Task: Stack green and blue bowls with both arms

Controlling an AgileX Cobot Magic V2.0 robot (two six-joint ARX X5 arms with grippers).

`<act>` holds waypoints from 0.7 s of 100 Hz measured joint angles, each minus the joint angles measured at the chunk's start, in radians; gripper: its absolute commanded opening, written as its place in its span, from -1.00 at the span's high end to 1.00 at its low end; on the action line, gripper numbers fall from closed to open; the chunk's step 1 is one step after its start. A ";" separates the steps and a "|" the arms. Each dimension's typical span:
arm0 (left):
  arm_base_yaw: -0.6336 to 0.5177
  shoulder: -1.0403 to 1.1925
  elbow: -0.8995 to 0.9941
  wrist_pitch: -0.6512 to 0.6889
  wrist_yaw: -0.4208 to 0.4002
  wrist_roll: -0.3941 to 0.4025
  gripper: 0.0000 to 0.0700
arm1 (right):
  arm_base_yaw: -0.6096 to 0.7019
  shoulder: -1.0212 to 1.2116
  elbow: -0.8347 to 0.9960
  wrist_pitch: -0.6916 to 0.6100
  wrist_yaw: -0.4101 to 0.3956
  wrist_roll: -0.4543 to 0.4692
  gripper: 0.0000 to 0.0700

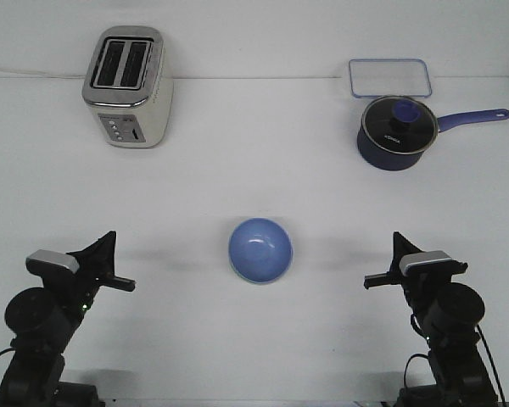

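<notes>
The light blue bowl (pixel 260 248) sits upright at the middle of the white table. A thin pale green edge shows under its near rim, so the green bowl (pixel 256 281) seems to lie beneath it, almost wholly hidden. My left gripper (pixel 122 259) is raised well above the table at the left, well apart from the bowl, with its fingers nearly shut and empty. My right gripper (pixel 382 259) is raised well above the table at the right, likewise apart from the bowl, with its fingers nearly shut and empty.
A silver toaster (pixel 127 86) stands at the back left. A dark navy saucepan (pixel 394 134) with a glass lid and a blue handle stands at the back right. A clear rectangular container (pixel 389 78) lies behind it.
</notes>
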 measured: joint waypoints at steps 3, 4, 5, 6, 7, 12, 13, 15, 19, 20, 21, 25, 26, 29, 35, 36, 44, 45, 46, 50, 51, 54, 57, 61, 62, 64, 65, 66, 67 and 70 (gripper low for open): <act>0.000 -0.019 -0.008 0.005 0.000 0.000 0.97 | 0.000 0.000 0.000 0.000 0.000 0.000 1.00; 0.000 -0.027 -0.011 0.006 0.000 0.000 0.97 | 0.000 0.000 0.000 0.000 0.000 0.000 1.00; 0.000 -0.033 -0.015 0.008 0.000 0.000 0.97 | 0.000 0.000 0.000 0.000 0.000 0.000 1.00; 0.000 -0.040 -0.020 0.011 0.000 0.000 0.97 | 0.000 0.000 0.000 0.000 0.000 0.000 1.00; 0.000 -0.046 -0.025 0.014 0.000 0.000 0.97 | 0.000 0.000 0.000 0.000 0.000 0.000 1.00; 0.000 -0.080 -0.057 0.042 0.000 0.000 0.97 | 0.000 0.000 0.000 0.000 0.000 0.000 1.00; 0.000 -0.087 -0.065 0.049 0.000 0.000 0.97 | 0.000 0.000 0.000 0.000 0.000 0.000 1.00; 0.000 -0.101 -0.081 0.062 0.000 0.000 0.97 | 0.000 0.000 0.000 0.000 0.000 0.000 1.00; 0.001 -0.127 -0.114 0.085 0.000 0.000 0.97 | 0.000 0.000 0.000 0.000 0.000 0.000 1.00; 0.002 -0.135 -0.123 0.091 0.000 0.000 0.97 | 0.000 0.000 0.000 0.000 0.000 0.000 1.00; 0.002 -0.142 -0.132 0.098 0.000 0.000 0.97 | 0.000 0.000 0.000 0.000 0.000 0.000 1.00; 0.004 -0.172 -0.167 0.123 0.000 0.000 0.97 | 0.000 0.000 0.000 0.000 0.000 0.000 1.00; 0.005 -0.180 -0.176 0.126 0.000 0.000 0.97 | 0.000 0.000 0.000 0.000 0.000 0.000 1.00; 0.008 -0.203 -0.201 0.137 0.000 0.000 0.97 | 0.000 0.000 0.000 0.000 0.000 0.000 1.00; 0.018 -0.252 -0.246 0.151 0.000 0.000 0.97 | 0.000 0.000 0.000 0.000 0.000 0.000 1.00; 0.019 -0.259 -0.253 0.151 0.000 0.000 0.97 | 0.000 0.000 0.000 0.000 0.000 0.000 1.00; 0.035 -0.315 -0.295 0.151 0.000 0.000 0.97 | 0.000 0.000 0.000 0.000 0.000 0.000 1.00; 0.037 -0.321 -0.299 0.150 0.000 0.000 0.97 | 0.000 0.000 0.000 0.000 0.000 0.000 1.00; 0.039 -0.327 -0.304 0.150 0.000 0.000 0.97 | 0.000 0.000 0.000 0.000 0.000 0.000 1.00; 0.048 -0.346 -0.320 0.150 -0.001 0.000 0.97 | 0.000 0.000 0.000 0.000 0.000 0.000 1.00; 0.050 -0.351 -0.324 0.151 -0.001 0.000 0.97 | 0.000 0.000 0.000 0.000 0.000 0.000 1.00; 0.056 -0.366 -0.337 0.150 -0.001 0.000 0.97 | 0.000 0.000 0.000 0.000 0.000 0.000 1.00; 0.062 -0.381 -0.351 0.150 -0.001 0.000 0.97 | 0.000 0.000 0.000 0.000 0.000 0.000 1.00; 0.069 -0.403 -0.369 0.149 -0.001 0.000 0.97 | 0.000 0.000 0.000 0.000 0.000 0.000 1.00; 0.071 -0.409 -0.373 0.149 -0.001 0.000 0.97 | 0.000 0.000 0.000 0.000 0.000 0.000 1.00; 0.073 -0.420 -0.381 0.148 -0.001 0.000 0.97 | 0.000 0.000 0.000 0.000 0.000 0.000 1.00; 0.075 -0.426 -0.385 0.148 -0.001 0.000 0.97 | 0.000 0.000 0.000 0.000 0.000 0.000 1.00; 0.077 -0.431 -0.389 0.148 -0.001 0.000 0.97 | 0.000 0.000 0.000 0.000 0.000 0.000 1.00; 0.078 -0.438 -0.392 0.148 -0.001 0.000 0.97 | 0.000 0.000 0.000 0.000 0.000 0.000 1.00; 0.082 -0.454 -0.402 0.148 -0.001 0.000 0.97 | 0.000 0.000 0.000 0.000 0.000 0.000 1.00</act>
